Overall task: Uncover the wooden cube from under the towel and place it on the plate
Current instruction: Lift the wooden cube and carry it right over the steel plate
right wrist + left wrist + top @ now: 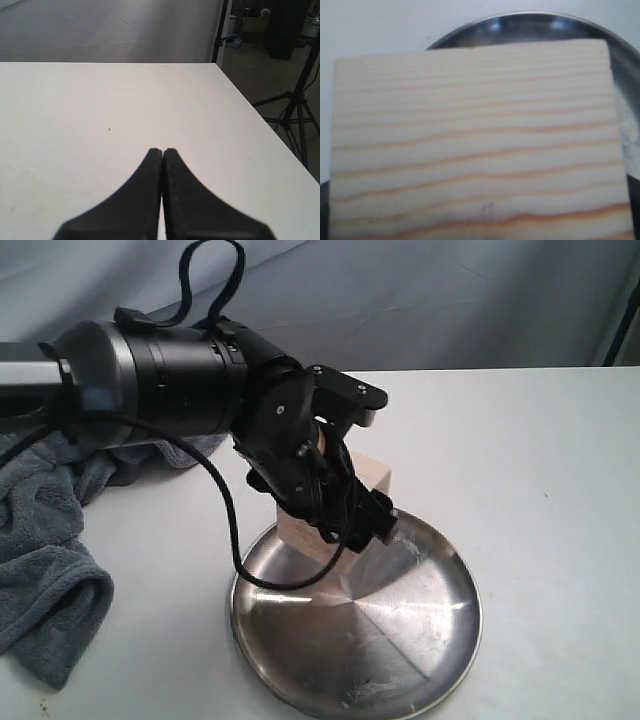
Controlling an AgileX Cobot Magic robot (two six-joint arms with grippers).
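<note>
At the plate's [400,640] far-left rim, my left gripper [335,505] is clamped around the wooden cube [372,477], which is over the steel edge; I cannot tell whether it touches. The towel [50,590] lies crumpled at the table's [540,470] left. My right gripper [163,150] is closed, tips pressed together above the white table.

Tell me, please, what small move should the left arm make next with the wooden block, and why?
Probably carry the pale wooden cube a little toward the middle of the round steel plate, then lower and release it. In the exterior view the left gripper holds the cube at the plate's rim, not over its flat centre, so releasing here might leave it tilted.
</note>
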